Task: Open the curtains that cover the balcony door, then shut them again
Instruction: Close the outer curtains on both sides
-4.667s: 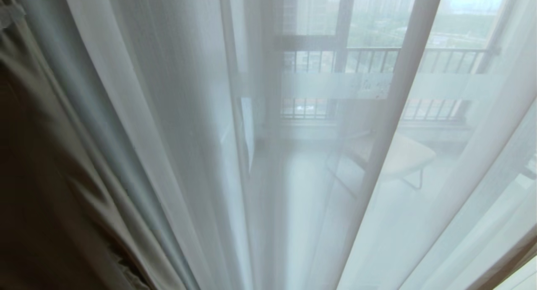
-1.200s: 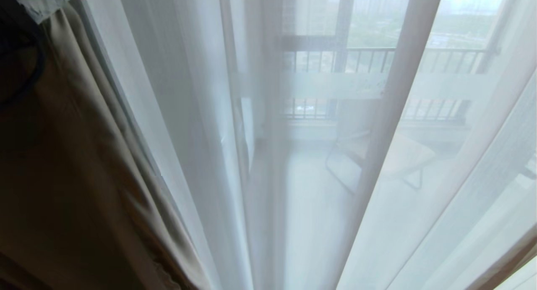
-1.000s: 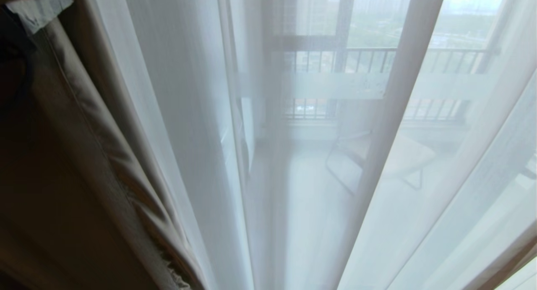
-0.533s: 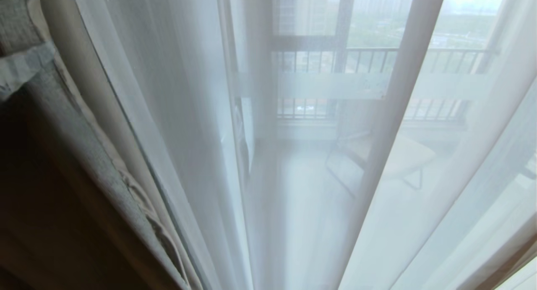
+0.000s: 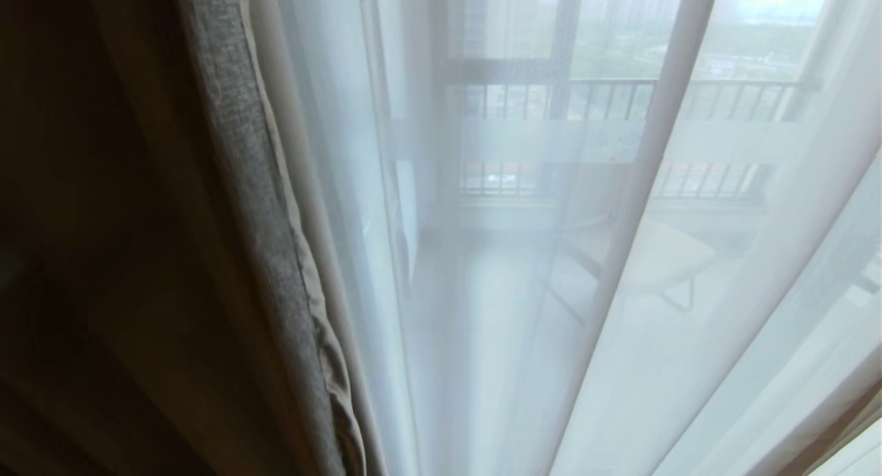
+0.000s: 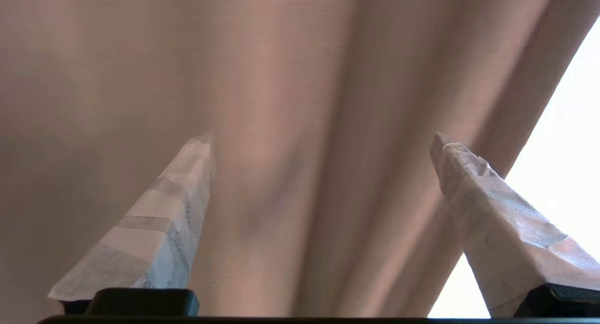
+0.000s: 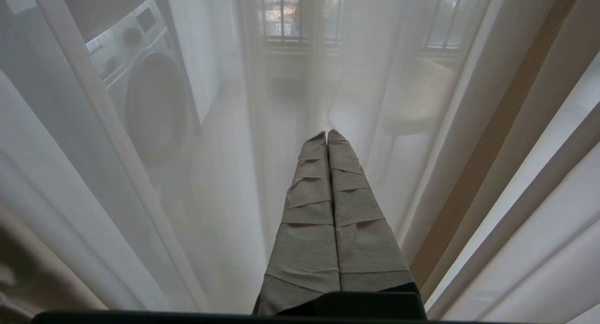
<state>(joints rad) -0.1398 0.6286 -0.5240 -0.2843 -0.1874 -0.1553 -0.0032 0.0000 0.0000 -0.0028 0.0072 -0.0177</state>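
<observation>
Swung further across the sheer voile (image 5: pixel 524 269) since before — beige drape (image 5: pixel 262 242) released, left pincer (image 6: pixel 323 141) spread wide, right pincer (image 7: pixel 326 135) pressed together; closing apparently still unfinished.

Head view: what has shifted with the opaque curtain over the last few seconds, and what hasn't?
The opaque curtain has swung rightward across the sheer curtain, its hem now covering more of the left side. The left end effector stands open facing that fabric, gripping nothing. The sheer curtain, the balcony door behind it and the shut right end effector are unchanged.
</observation>
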